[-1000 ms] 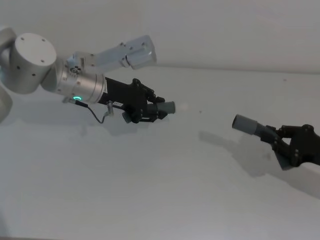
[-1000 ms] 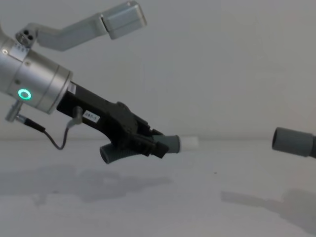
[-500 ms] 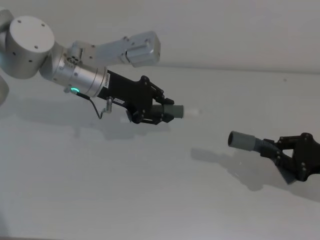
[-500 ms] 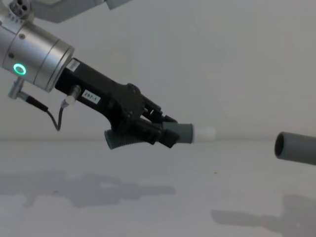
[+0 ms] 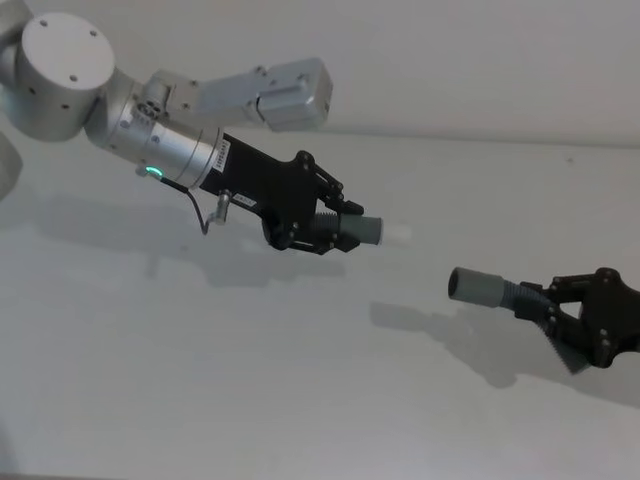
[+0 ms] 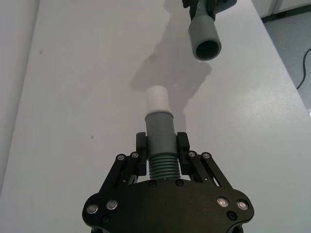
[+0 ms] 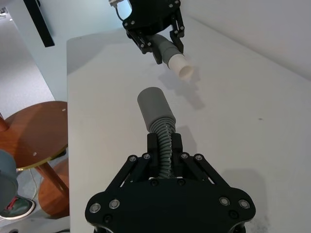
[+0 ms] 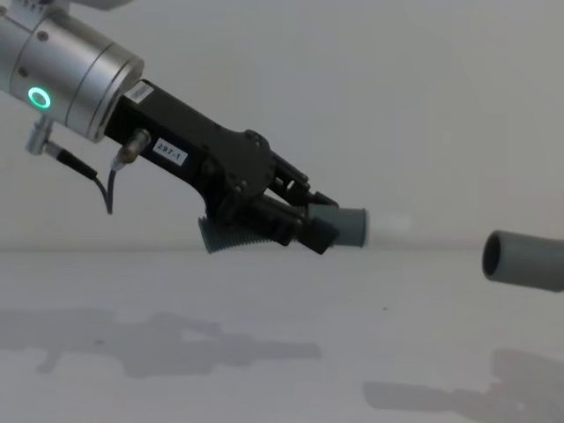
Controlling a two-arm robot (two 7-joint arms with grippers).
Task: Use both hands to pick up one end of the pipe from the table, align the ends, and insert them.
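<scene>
Both pipe pieces hang above the white table. My left gripper is shut on the smooth grey collar of one piece; the collar's front end and the white tip stick out forward. My right gripper is shut on the ribbed part of the other piece, whose wider grey collar turns its dark open mouth toward the white tip. A gap separates the two ends, with the white tip a little higher than the open collar. In the right wrist view the collar points at the left gripper.
A round wooden stool stands on the floor beyond the table's edge. The left arm's silver wrist with its green ring reaches in from the upper left. Shadows of both arms lie on the table.
The left gripper has carried its piece rightward and a little higher. The right gripper has brought its piece leftward, so the gap between the two ends has narrowed.
</scene>
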